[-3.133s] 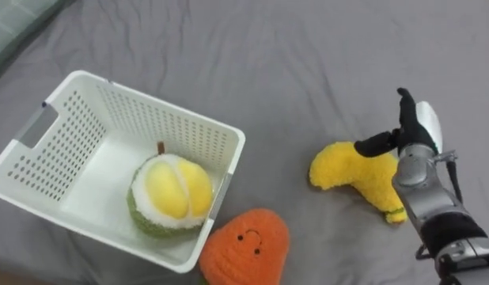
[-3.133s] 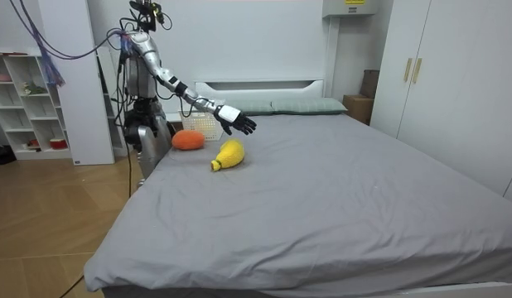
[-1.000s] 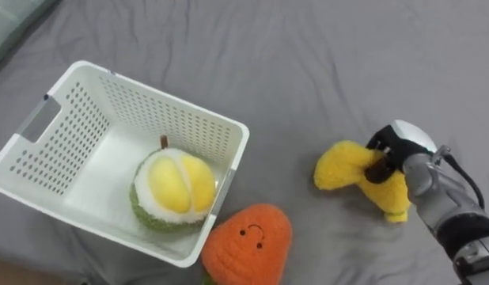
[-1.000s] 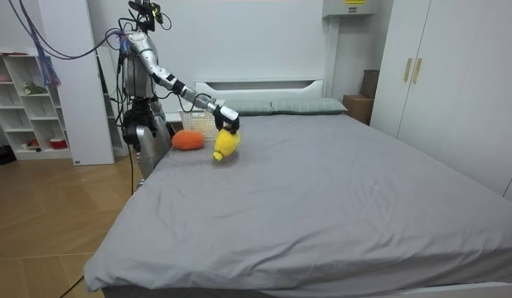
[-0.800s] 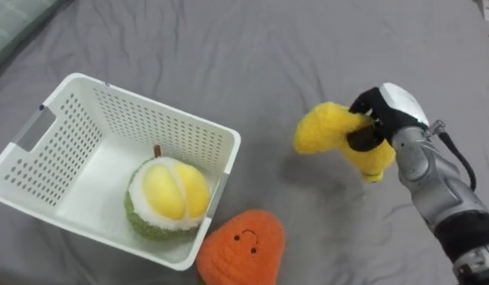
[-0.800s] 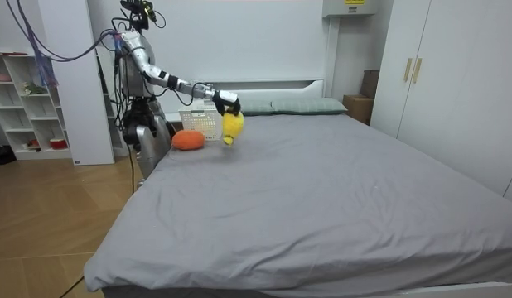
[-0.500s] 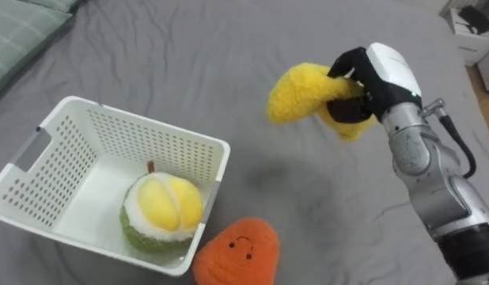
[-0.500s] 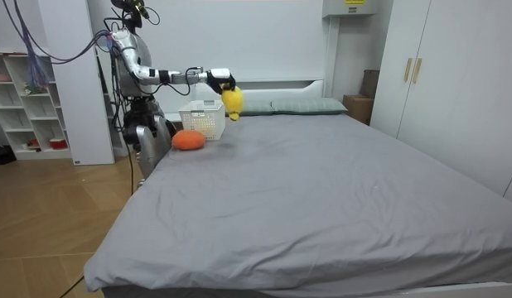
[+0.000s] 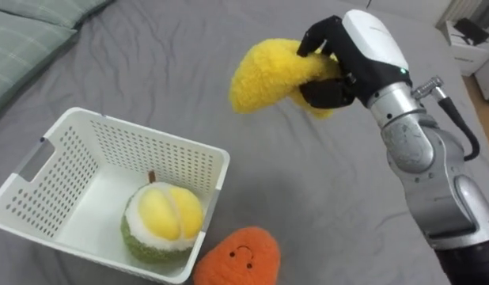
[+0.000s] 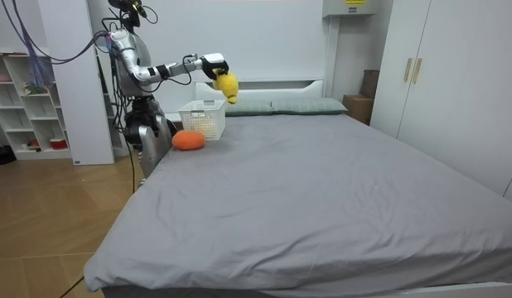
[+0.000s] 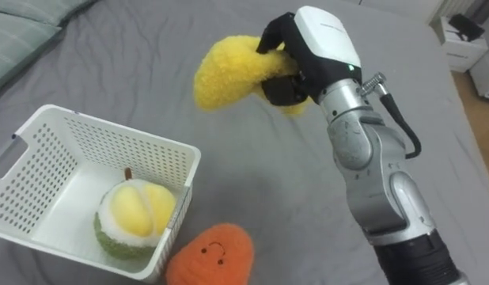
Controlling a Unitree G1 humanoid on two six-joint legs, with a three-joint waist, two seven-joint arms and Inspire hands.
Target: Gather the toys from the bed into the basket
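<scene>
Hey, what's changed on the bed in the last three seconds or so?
The right hand, open at the yellow plush toy three seconds ago, closed its fingers round it and lifted it off the grey bed, up and to the robot's left toward the white basket. The durian plush in the basket and the orange plush beside the basket stayed where they were.

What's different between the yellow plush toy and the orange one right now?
The yellow plush toy is up in the air, gripped by the right hand; the orange plush toy lies on the bed beside the white basket. The yellow one is long and curved, the orange one rounded with a smiling face. Both are fuzzy and outside the basket.
</scene>
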